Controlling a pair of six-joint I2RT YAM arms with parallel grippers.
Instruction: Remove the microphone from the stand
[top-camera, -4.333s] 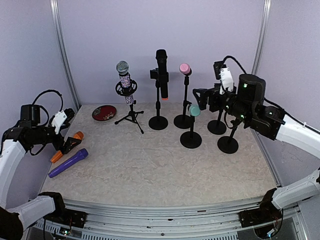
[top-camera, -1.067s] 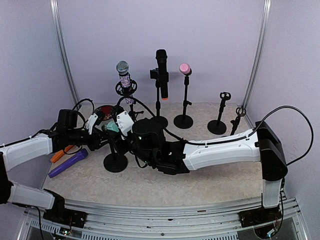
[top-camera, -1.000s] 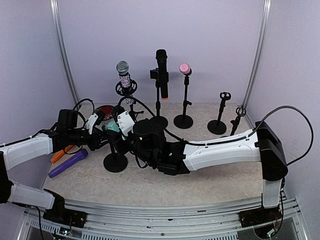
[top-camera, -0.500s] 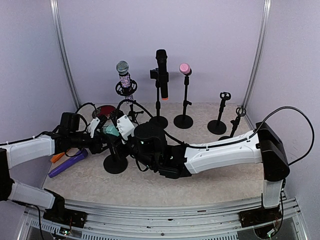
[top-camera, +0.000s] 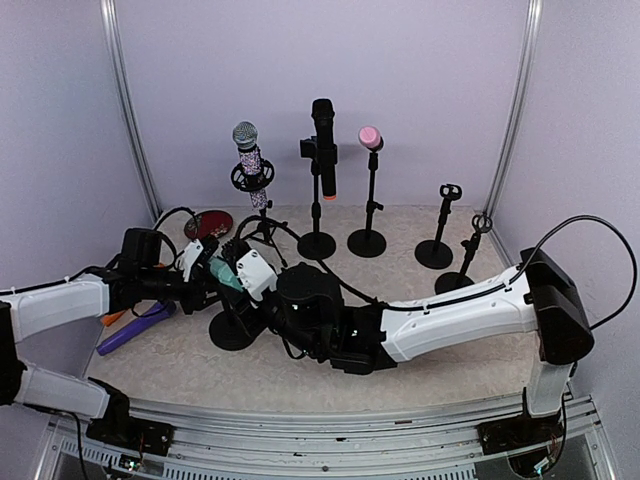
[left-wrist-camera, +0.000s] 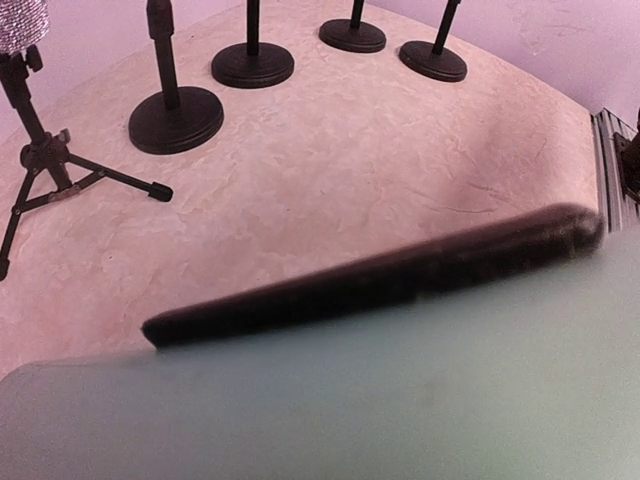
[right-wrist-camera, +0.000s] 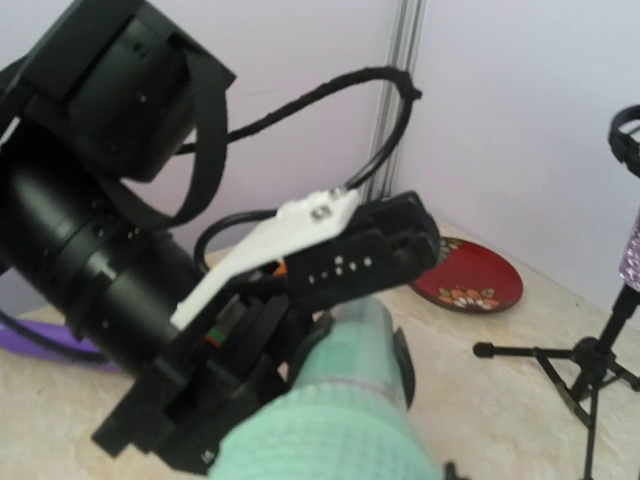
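Crowding the teal microphone (right-wrist-camera: 340, 420): purple microphone (top-camera: 130, 334), red dish (top-camera: 205, 223), tripod (left-wrist-camera: 40, 160).

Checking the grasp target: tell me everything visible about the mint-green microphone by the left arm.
The mint-green microphone has a smooth, pale cylindrical body, plastic by its look, and a woven mesh head. It sits left of centre above a black round-base stand. The left gripper's fingers clasp its body; the stand's clip is hidden.
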